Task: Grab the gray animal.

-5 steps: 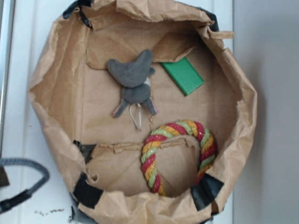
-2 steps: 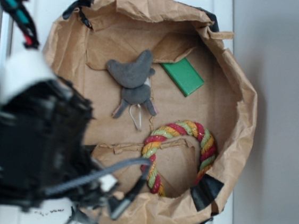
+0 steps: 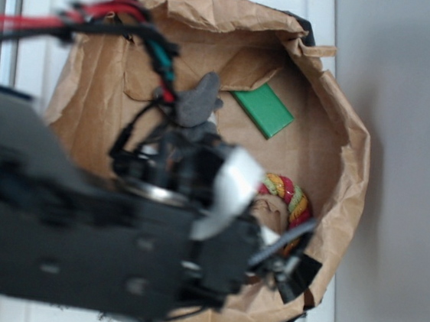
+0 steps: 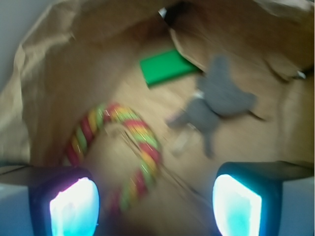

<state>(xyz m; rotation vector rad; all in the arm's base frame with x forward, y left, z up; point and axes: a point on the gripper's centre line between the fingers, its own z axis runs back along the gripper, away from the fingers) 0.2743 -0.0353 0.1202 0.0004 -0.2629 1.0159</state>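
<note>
In the exterior view the black arm (image 3: 77, 231) fills the lower left, blurred, and reaches over the brown paper bag (image 3: 340, 143), a wide, crumpled, open-topped container lying on the white tabletop (image 3: 322, 18). Red and teal cables (image 3: 100, 12) run across the top left.

The gray animal (image 3: 198, 101) lies on the bag's floor toward 12 o'clock from the bag's centre. Only its upper, wing-like part shows here; the arm covers the rest. In the wrist view the gray animal (image 4: 219, 98) is seen whole though blurred: its long axis runs diagonally, from the curved wing part at the upper right to the rounder body and thin legs at the lower left, the legs trailing toward 7 o'clock. It lies flat and nothing touches it.

The green block (image 3: 263, 110) lies just beside the toy at its 3 o'clock in the exterior view. The striped rope ring (image 3: 288, 196) sits toward 4 o'clock in the bag, mostly hidden by the arm; in the wrist view it curves at the left.

The gripper (image 4: 155, 199) is spread wide and holds nothing: its two glowing fingertips (image 4: 74, 206) stand at the bottom corners of the wrist view, well apart, with the toy above and between them, nearer the right one.
</note>
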